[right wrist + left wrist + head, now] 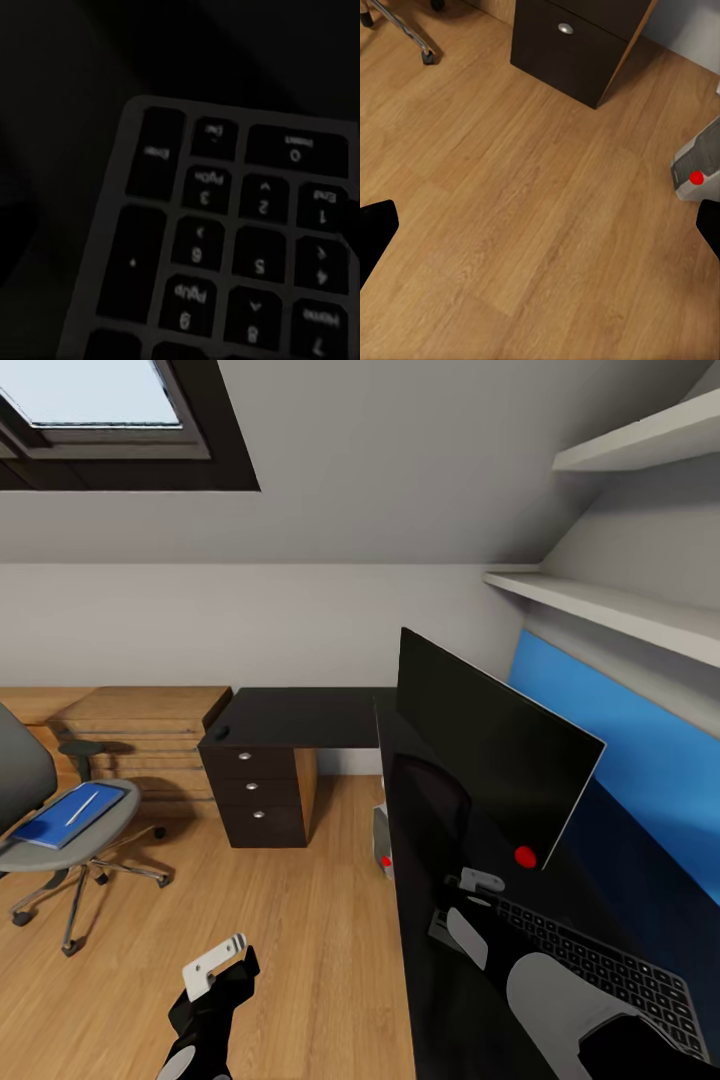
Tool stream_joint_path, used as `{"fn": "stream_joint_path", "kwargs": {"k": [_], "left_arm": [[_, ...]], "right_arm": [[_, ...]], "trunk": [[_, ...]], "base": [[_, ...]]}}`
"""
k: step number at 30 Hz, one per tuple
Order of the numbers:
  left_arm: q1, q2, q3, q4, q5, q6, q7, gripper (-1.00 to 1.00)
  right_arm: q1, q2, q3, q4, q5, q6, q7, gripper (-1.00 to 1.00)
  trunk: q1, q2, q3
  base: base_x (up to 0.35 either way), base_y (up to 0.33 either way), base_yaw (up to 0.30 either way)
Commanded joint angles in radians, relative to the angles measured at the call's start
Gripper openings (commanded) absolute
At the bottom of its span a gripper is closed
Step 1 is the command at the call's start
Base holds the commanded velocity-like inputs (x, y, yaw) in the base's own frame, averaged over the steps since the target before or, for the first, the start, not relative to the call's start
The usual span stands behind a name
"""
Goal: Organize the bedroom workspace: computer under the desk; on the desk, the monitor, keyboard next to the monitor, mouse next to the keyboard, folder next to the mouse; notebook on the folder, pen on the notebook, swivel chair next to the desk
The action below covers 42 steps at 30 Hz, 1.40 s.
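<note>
The black monitor [490, 755] stands on the black desk [300, 715]. The keyboard [610, 975] lies flat on the desk in front of it. My right gripper [472, 908] hovers open just over the keyboard's [240, 247] number-pad end. A small dark mouse [220, 732] rests on the desk's far left corner. The grey computer [383, 850] [694, 161] stands on the floor under the desk. On the swivel chair [20, 780] lies a blue folder [45, 828] with a notebook [95, 800] and a white pen [82, 807]. My left gripper [215, 965] hangs open over the floor.
A dark drawer unit [258, 795] [574, 45] supports the desk's left wing. A wooden dresser [140, 730] stands against the back wall. White shelves [620, 610] run above the monitor. Wooden floor [300, 940] lies between the chair and the desk.
</note>
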Motion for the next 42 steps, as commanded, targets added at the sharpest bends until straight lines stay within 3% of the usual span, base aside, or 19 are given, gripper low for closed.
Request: {"fn": "stream_joint_path", "kwargs": {"k": [1, 20, 42], "left_arm": [[0.000, 0.001, -0.002, -0.002, 0.003, 0.005, 0.006, 1.00], [0.000, 0.001, -0.009, -0.002, 0.001, 0.005, 0.006, 1.00], [0.000, 0.007, -0.015, 0.015, -0.001, 0.004, 0.004, 1.00]], "right_arm": [[-0.001, -0.001, 0.008, -0.002, -0.004, 0.010, -0.008, 1.00], [-0.001, -0.001, 0.006, -0.002, -0.004, 0.013, -0.008, 1.00], [-0.001, -0.001, 0.007, -0.002, -0.005, 0.011, -0.008, 1.00]], "trunk": [[0.004, -0.008, -0.004], [0.077, -0.141, -0.064], [0.077, -0.141, -0.064]], "base": [[0.000, 0.000, 0.000], [0.000, 0.000, 0.000], [-0.046, 0.000, 0.000]]}}
